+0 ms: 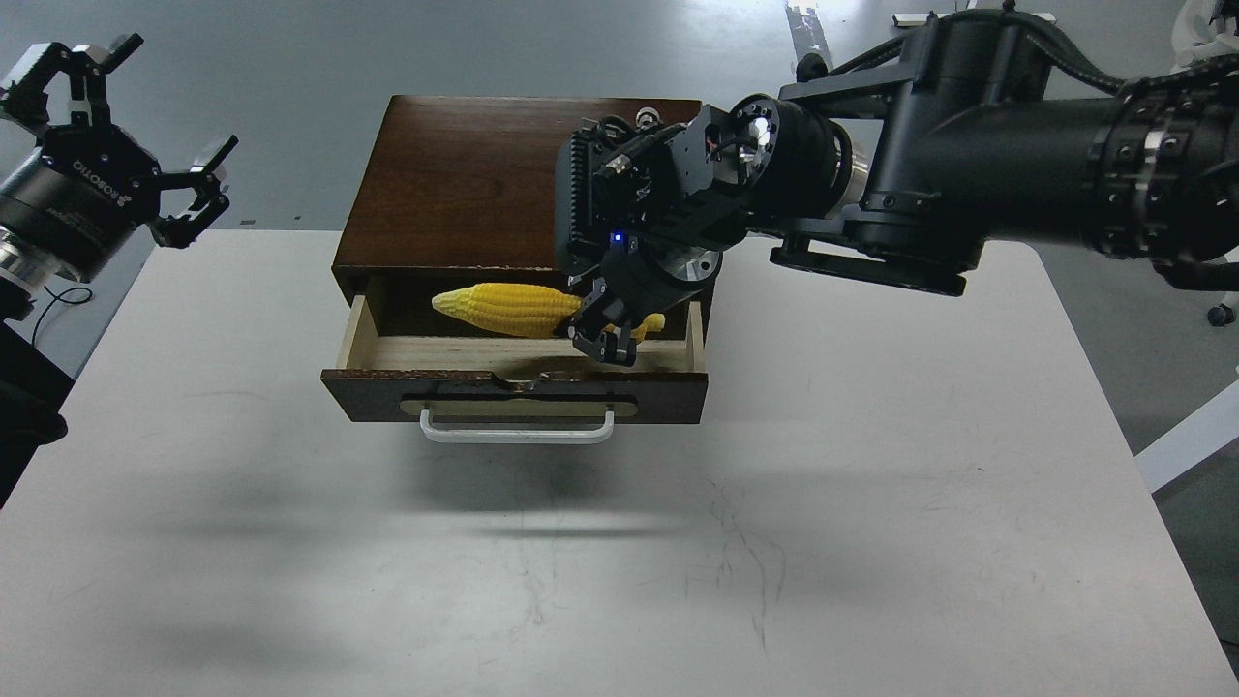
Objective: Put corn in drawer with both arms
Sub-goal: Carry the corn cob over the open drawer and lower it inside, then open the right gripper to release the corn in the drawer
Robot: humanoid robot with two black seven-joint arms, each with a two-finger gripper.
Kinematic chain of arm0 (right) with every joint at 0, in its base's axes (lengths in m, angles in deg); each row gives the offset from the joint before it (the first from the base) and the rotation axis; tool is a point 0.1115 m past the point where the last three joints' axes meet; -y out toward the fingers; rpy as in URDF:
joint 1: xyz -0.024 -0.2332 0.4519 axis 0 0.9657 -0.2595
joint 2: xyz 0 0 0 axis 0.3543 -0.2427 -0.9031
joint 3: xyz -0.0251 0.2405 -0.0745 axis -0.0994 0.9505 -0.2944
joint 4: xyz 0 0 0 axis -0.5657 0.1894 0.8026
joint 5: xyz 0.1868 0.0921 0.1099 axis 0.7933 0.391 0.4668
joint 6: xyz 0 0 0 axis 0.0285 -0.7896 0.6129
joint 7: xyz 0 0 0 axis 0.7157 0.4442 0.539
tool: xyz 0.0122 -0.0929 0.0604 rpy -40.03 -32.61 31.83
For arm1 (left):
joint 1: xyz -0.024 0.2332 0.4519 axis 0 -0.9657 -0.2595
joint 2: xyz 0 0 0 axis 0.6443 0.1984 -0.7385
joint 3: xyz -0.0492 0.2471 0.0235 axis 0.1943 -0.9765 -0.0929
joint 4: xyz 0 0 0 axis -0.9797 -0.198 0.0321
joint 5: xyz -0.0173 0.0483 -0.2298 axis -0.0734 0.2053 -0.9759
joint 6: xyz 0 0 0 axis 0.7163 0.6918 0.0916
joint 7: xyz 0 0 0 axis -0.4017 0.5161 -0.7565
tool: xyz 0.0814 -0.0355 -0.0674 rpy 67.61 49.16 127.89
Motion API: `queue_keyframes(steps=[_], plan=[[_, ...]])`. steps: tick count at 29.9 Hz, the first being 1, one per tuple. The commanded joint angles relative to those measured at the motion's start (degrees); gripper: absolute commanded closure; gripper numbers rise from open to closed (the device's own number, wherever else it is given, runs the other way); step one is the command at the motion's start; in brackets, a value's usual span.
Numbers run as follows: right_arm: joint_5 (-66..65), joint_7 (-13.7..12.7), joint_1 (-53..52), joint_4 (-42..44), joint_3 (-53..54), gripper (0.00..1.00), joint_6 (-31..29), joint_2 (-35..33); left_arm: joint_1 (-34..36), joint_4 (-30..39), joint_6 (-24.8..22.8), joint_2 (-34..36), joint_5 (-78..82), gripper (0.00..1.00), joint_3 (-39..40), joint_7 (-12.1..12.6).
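Well to the left of the drawer (pixel 513 373) and raised above the white table (pixel 871 503), the left gripper (pixel 145 136) carries the word ROBOTIQ on its black body and hangs with its fingers spread wide, holding nothing. The drawer stands pulled out of the dark brown box (pixel 465 174), and the corn (pixel 508 308) lies lengthwise over its pale inside, tip pointing left. The right arm reaches in from the right, bent down over the drawer's right half, its right gripper (pixel 605 334) clenched on the cob's thick end.
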Motion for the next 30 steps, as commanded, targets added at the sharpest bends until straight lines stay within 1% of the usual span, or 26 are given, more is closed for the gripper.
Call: queue_keyframes(steps=[1,5,7,10,13,25,26,27,30], plan=[[0.1,0.0,0.2,0.0,0.0,0.71,0.2,0.0,0.0,0.0,0.0,0.1,0.0,0.01,0.0,0.0],[0.1,0.0,0.5,-0.1,0.0,0.69,0.2,0.0,0.0,0.0,0.0,0.7,0.0,0.01,0.0,0.0],[0.1,0.0,0.5,0.0,0.0,0.64,0.2,0.0,0.0,0.1,0.0,0.7,0.0,0.01,-0.1,0.0],[0.1,0.0,0.5,-0.1,0.0,0.63,0.2,0.0,0.0,0.1,0.0,0.7,0.0,0.01,-0.1,0.0],[0.1,0.0,0.5,-0.1,0.0,0.57,0.2,0.0,0.0,0.1,0.0,0.7,0.0,0.01,-0.1,0.0],[0.1,0.0,0.5,0.0,0.0,0.55,0.2,0.0,0.0,0.1,0.0,0.8,0.0,0.01,-0.1,0.0],[0.1,0.0,0.5,0.0,0.0,0.5,0.3,0.0,0.0,0.1,0.0,0.8,0.0,0.01,-0.1,0.0],[0.1,0.0,0.5,0.0,0.0,0.49,0.3,0.0,0.0,0.1,0.0,0.8,0.0,0.01,-0.1,0.0],[0.1,0.0,0.5,0.0,0.0,0.48,0.3,0.0,0.0,0.1,0.0,0.8,0.0,0.01,0.0,0.0]])
